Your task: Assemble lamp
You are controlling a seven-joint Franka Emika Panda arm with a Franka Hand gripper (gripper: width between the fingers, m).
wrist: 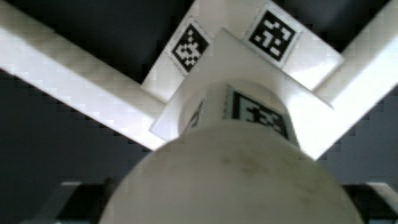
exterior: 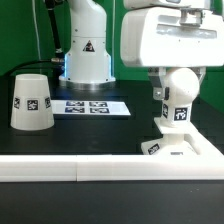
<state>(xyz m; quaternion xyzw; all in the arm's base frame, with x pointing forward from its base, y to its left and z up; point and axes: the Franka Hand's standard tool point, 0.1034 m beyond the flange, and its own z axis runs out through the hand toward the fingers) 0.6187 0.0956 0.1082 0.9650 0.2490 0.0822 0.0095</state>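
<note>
The bulb (exterior: 178, 100) stands upright on the flat stepped base (exterior: 172, 147) at the exterior view's right, its tagged neck down. My gripper (exterior: 176, 88) is shut on the bulb's ball top, with a dark finger (exterior: 158, 93) against its side. In the wrist view the ball (wrist: 222, 185) fills the middle between my fingers (wrist: 75, 203). The tagged neck (wrist: 249, 110) runs down to the base (wrist: 231, 40). The cup-shaped shade (exterior: 32, 102) stands mouth down at the exterior view's left, well apart from my gripper.
The marker board (exterior: 90, 106) lies in the middle of the dark table, in front of the arm's pedestal (exterior: 86, 55). A long white bar wall (exterior: 70, 170) runs along the near edge, close to the base. Its bars (wrist: 80, 65) meet in a corner at the base.
</note>
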